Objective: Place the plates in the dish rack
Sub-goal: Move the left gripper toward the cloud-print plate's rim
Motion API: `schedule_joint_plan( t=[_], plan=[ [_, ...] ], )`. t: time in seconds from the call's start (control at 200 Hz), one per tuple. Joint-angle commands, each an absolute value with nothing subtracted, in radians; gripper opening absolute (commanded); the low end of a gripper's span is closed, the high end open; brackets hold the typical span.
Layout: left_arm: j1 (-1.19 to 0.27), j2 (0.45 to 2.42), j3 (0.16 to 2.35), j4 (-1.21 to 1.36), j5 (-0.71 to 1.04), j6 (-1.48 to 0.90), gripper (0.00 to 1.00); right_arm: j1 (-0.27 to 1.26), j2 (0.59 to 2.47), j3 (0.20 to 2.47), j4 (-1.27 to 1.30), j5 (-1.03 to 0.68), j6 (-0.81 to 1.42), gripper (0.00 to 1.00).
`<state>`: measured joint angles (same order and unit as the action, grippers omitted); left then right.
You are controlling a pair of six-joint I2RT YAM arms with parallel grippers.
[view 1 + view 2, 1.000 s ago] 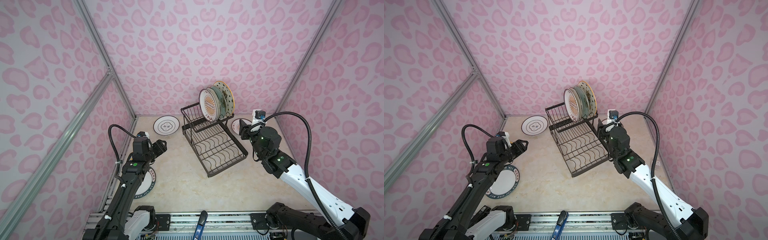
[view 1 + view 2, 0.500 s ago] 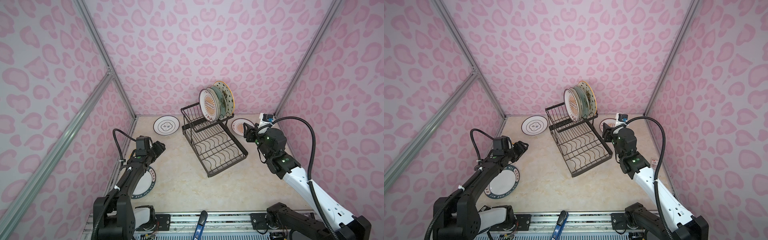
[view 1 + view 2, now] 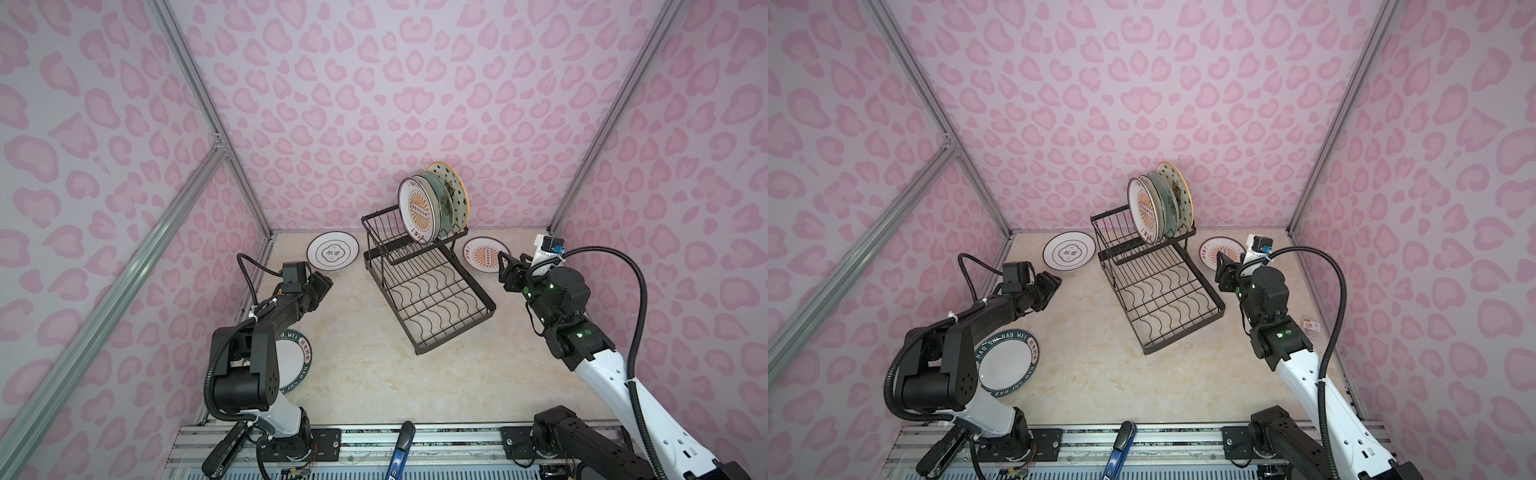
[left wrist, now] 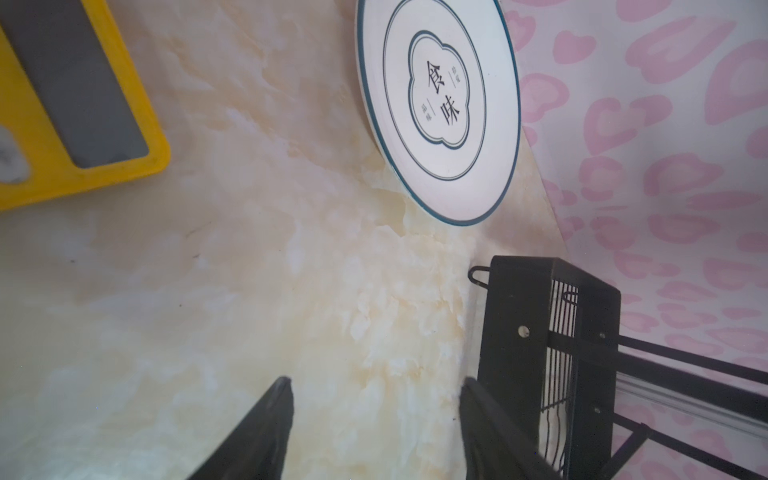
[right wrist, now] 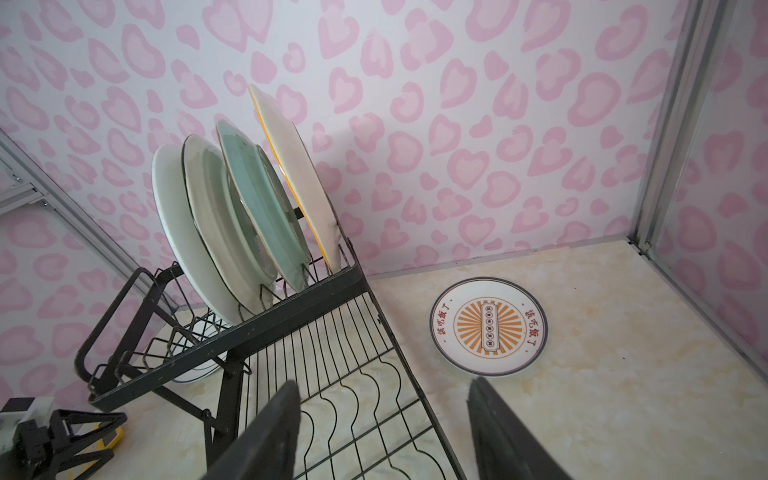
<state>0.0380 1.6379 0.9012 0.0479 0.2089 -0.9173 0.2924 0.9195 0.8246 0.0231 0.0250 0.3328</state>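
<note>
Currently: dish rack (image 3: 428,286) sits mid-table (image 3: 374,374), askew, with its raised basket end toward the back wall.

Four plates stand on edge in that raised basket, leaning back and packed close. Front to rear: sunburst plate (image 3: 417,214), cream plate (image 5: 208,199), pale blue plate (image 5: 253,187), starred yellow-rimmed plate (image 3: 455,191).

Three more plates lie flat on the table:
- Ringed plate (image 3: 332,250): left of the rack's basket end, near it but apart.
- Second sunburst plate (image 3: 482,254): right of the basket end, just beside the rack.
- Lettered plate (image 3: 1009,365): well left of the rack's front end, partly covered by the left arm in both top views.

Left gripper (image 3: 322,284): left of the rack, between the ringed plate and the lettered plate. Jaws parted, nothing in them. The left wrist view shows bare table between the fingers (image 4: 274,415) and the rack's corner close to one of them.

Right gripper (image 3: 505,266): right of the rack, high above the table, short of the second sunburst plate. Jaws spread, grasping nothing. It does not touch that plate.
</note>
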Motion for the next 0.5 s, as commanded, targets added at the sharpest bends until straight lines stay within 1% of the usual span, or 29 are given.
schedule_joint_plan(
  t=[0.0, 0.14, 0.495],
  plan=[
    [0.038, 1.691, 0.945, 0.102, 0.191, -0.940, 0.66, 0.285, 0.909, 0.811, 0.022, -0.007, 0.356, 0.63],
    [0.041, 1.769, 1.004, 0.105, 0.151, -0.962, 0.66, 0.280, 0.892, 0.801, 0.018, -0.020, 0.363, 0.64],
    [0.051, 1.967, 1.188, 0.074, 0.168, -0.992, 0.65, 0.262, 0.853, 0.783, -0.005, -0.034, 0.371, 0.63]
  ],
)
